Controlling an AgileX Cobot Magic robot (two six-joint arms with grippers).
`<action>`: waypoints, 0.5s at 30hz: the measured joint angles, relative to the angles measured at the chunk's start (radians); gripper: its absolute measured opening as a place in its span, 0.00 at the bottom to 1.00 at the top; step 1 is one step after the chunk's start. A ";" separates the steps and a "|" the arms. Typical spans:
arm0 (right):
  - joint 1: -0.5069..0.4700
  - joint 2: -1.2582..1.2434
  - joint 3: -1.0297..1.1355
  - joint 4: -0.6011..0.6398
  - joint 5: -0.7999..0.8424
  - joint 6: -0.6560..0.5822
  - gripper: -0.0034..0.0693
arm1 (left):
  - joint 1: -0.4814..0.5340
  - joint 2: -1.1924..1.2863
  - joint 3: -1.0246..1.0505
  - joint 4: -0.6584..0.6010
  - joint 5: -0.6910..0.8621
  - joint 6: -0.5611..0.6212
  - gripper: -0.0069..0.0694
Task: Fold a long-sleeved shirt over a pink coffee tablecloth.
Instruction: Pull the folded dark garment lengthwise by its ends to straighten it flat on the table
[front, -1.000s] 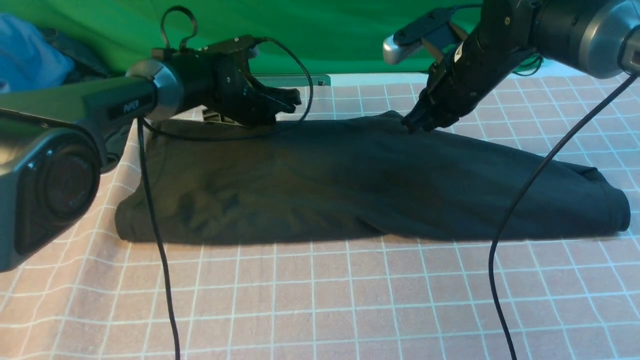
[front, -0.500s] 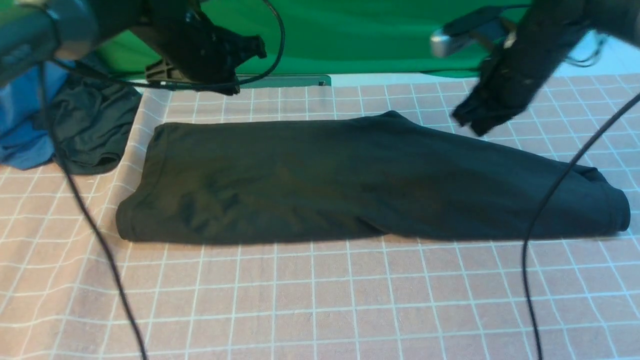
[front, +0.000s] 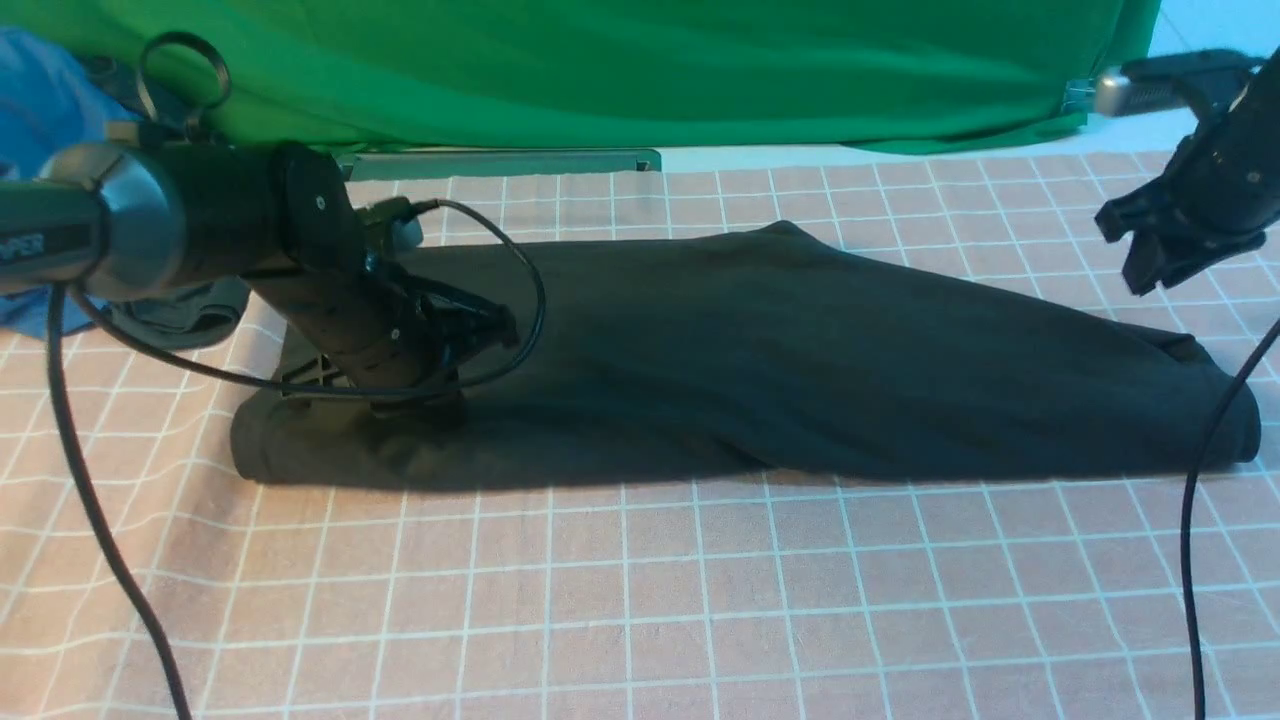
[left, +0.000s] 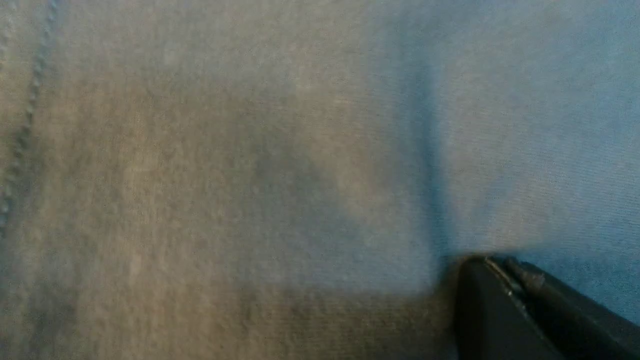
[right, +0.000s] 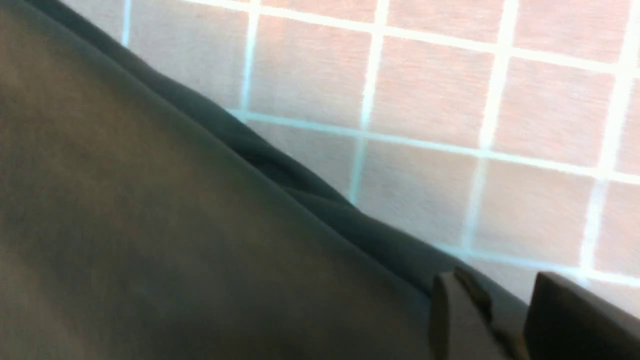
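**Jaws: left pair closed against the shirt, right pair parted in the air**

Left gripper (front: 425, 388), jaws brought fully together, points down with its tips set on the left end of the long-sleeved shirt (front: 780, 360). The left wrist view shows the closed fingers (left: 480, 300) side by side against the knit, with a shallow crease running away from them. Whether any fabric is pinched between them cannot be told.

Right gripper (front: 1122, 250), jaws apart, hangs clear of the cloth above the shirt's far right end and holds nothing. In the right wrist view, dark fabric shows through the gap between its two fingers (right: 450, 310), beside the layered edge of the shirt (right: 150, 225).

The shirt is black and folded into a long band running left to right. It is deepest at the left, has a small peak on its far edge near the middle, and ends at the right in a rounded fold. It lies flat on the pink coffee tablecloth (front: 640, 600), whose white grid is bare on the near side and on the far side.

A green backdrop (front: 640, 70) hangs behind, and a blue garment (front: 40, 100) lies at far left.
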 joint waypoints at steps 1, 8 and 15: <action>0.000 0.009 0.000 0.008 -0.011 -0.008 0.42 | 0.000 0.003 0.001 0.000 0.000 0.000 0.11; 0.006 0.069 0.000 0.052 -0.016 -0.027 0.48 | 0.000 0.007 0.001 -0.004 -0.003 0.001 0.11; 0.040 0.073 0.000 0.079 0.091 -0.053 0.49 | 0.000 0.007 0.001 -0.005 -0.007 0.001 0.11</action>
